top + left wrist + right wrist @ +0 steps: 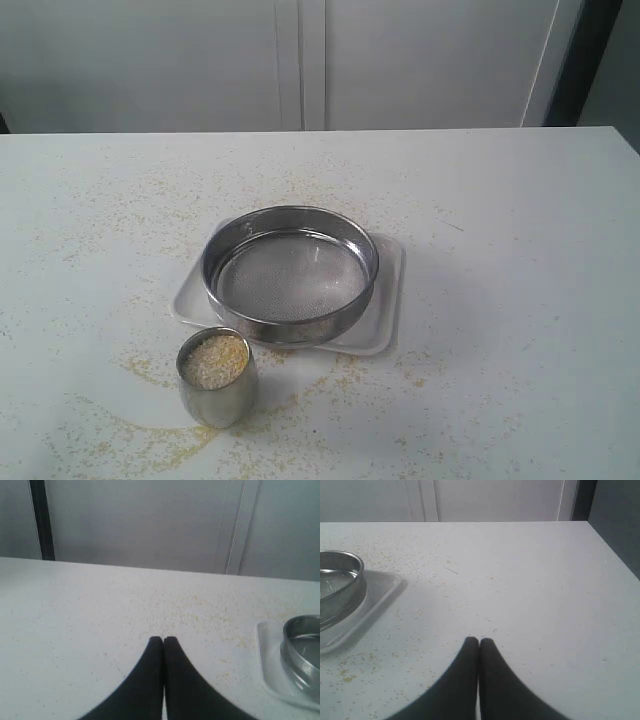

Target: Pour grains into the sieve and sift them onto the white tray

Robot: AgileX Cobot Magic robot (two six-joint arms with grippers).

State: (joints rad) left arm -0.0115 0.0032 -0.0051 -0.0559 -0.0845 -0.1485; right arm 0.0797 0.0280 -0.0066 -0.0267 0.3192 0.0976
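The steel sieve sits on the white tray at the table's middle, its mesh bare. A small steel cup stands in front of the tray, filled with yellow-beige grains. Neither arm shows in the exterior view. My left gripper is shut with nothing in it, over bare table; the sieve and tray lie off to one side. My right gripper is also shut and empty, with the sieve and tray to its side.
Spilled grains are strewn over the white table, thickest around the cup and in front of the tray. Grey cabinet doors stand behind the table's far edge.
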